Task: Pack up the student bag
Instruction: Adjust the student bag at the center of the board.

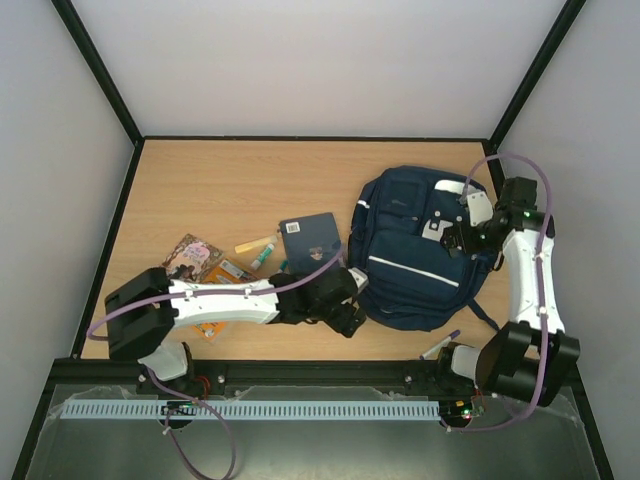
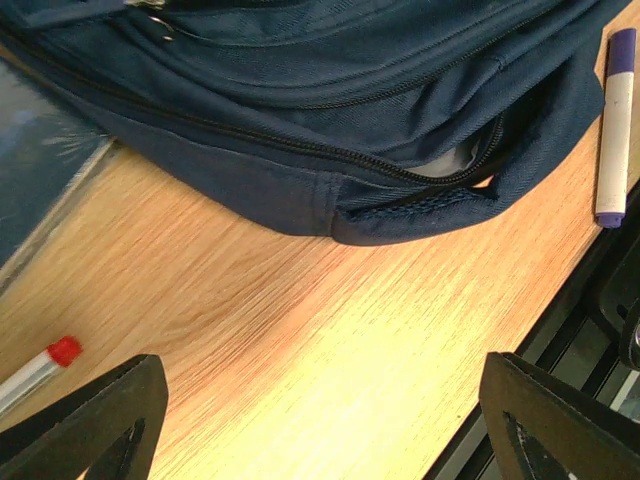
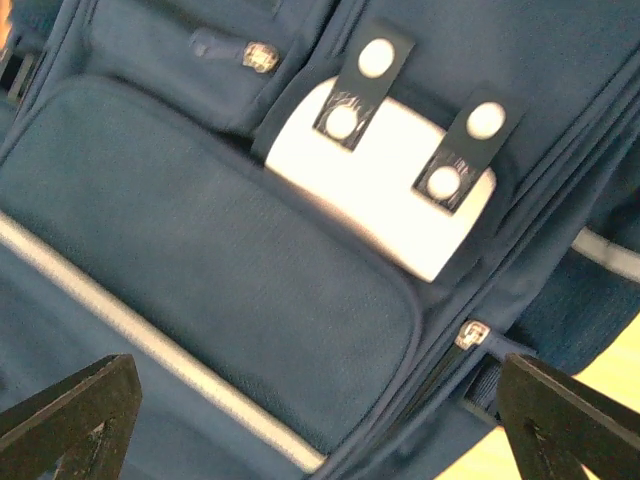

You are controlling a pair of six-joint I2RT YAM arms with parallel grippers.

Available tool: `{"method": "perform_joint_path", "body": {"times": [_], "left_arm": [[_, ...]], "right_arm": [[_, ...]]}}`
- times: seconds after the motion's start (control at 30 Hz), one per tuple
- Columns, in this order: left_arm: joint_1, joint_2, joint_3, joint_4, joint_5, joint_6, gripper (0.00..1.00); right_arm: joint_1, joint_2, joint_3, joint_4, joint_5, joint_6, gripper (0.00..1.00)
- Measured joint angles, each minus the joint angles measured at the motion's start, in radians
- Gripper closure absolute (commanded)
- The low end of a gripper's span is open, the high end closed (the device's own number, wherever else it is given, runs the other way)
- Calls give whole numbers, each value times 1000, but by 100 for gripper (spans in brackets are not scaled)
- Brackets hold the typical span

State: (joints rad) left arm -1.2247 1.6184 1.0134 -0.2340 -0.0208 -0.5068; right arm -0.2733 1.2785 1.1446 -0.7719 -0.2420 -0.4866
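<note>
The student bag (image 1: 420, 250), a navy backpack with white stripes, lies flat on the wooden table right of centre. My left gripper (image 1: 352, 318) sits low by the bag's near-left corner. In the left wrist view it (image 2: 320, 420) is open, with only bare wood between its fingers (image 2: 100, 410), and the bag's zipped edge (image 2: 300, 90) lies just ahead. My right gripper (image 1: 447, 240) hovers over the bag's front. In the right wrist view it (image 3: 320, 420) is open above the front pocket (image 3: 230, 260), near the white patch (image 3: 385, 195) and a zip pull (image 3: 470, 335).
A dark-blue notebook (image 1: 310, 240) lies left of the bag. Further left are a yellow marker (image 1: 255, 243), a green-capped pen (image 1: 263, 256) and colourful packets (image 1: 190, 255). A white marker with purple ends (image 2: 612, 130) lies near the front rail, and a red-capped pen (image 2: 40, 365) is beside my left gripper.
</note>
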Motion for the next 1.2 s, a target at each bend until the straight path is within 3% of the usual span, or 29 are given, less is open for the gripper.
{"method": "perform_joint_path", "body": {"times": [0.33,0.63,0.8,0.97,1.2], "left_arm": [[7,-131,-79,-28,-61,-32,9],[98,-116,-80,-19,-76,-44,12],[138,-87,-79,-41,-95,-78,12],[148,-107,-101,-8,-142,-123,10],[148,-116,-163,34,-201,-160,9]], "right_arm": [[0,-246,-180,-227,-94,-362,12],[0,-193,-348,-224,-34,-560,18],[0,-33,-371,-120,25,-564,30],[-4,182,-312,-23,84,-465,30],[-15,229,-246,128,106,-306,27]]}}
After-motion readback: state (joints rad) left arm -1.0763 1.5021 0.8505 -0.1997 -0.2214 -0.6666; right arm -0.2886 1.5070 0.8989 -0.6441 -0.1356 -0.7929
